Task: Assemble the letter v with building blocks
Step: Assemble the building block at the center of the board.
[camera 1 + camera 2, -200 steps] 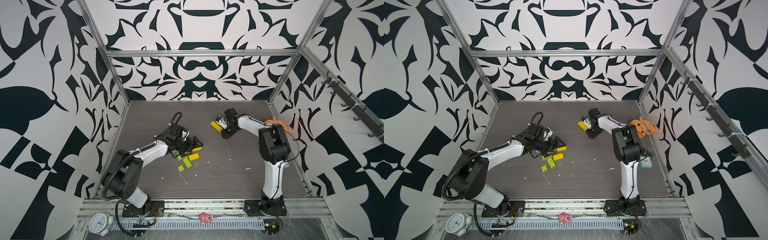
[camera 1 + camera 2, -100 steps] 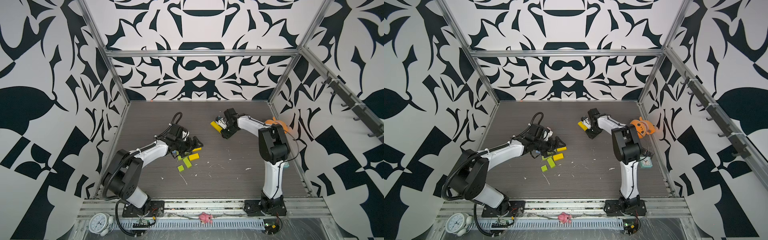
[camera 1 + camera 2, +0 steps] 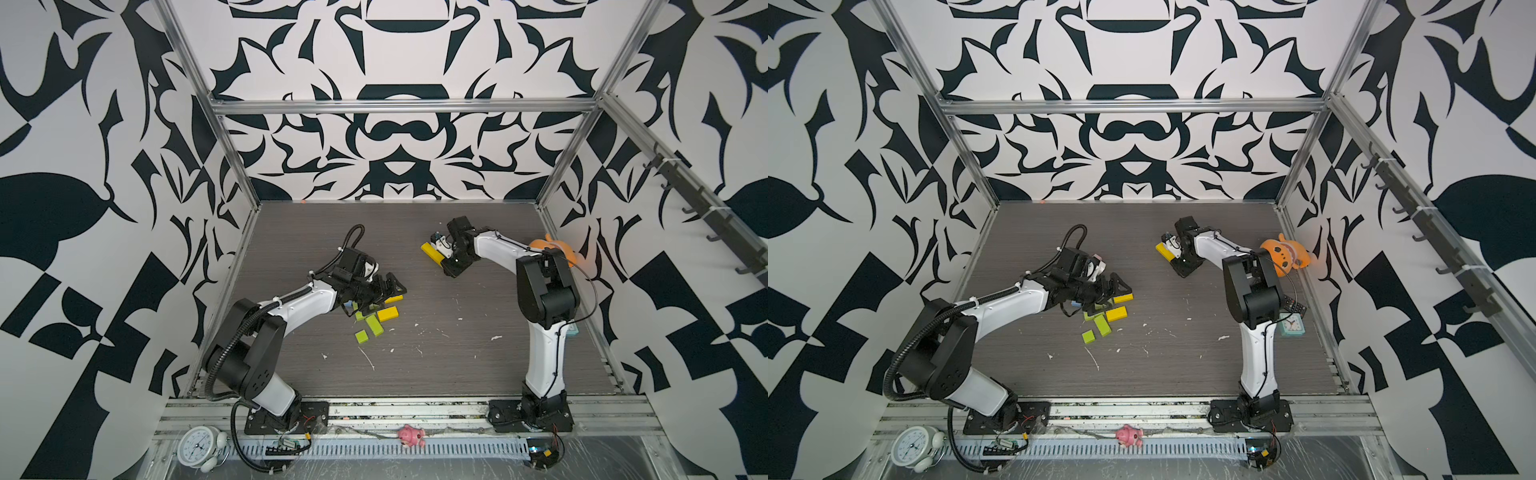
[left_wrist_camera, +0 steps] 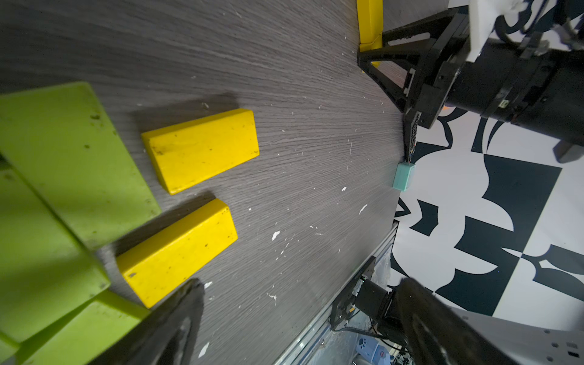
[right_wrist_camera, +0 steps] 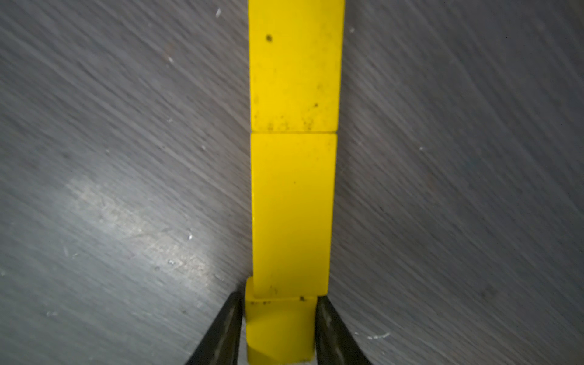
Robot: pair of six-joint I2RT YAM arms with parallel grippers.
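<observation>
Broadly, on the dark table (image 3: 457, 374), the left gripper (image 4: 301, 284) gapes wide, with loose lime blocks (image 4: 72, 158) and yellow blocks (image 4: 202, 148) just beside it. The right gripper (image 5: 279, 303) flanks a small yellow block (image 5: 279, 331), touching or nearly; a firm clamp I cannot confirm. Light, rigid, smooth: probably best pinched squarely on opposite flat sides.

Yellow blocks (image 3: 387, 313) and lime-green blocks (image 3: 374, 324) on a grey wood-grain tabletop (image 3: 457, 365); black-and-white patterned walls (image 3: 390, 137); orange plush toy (image 3: 1283, 255).
</observation>
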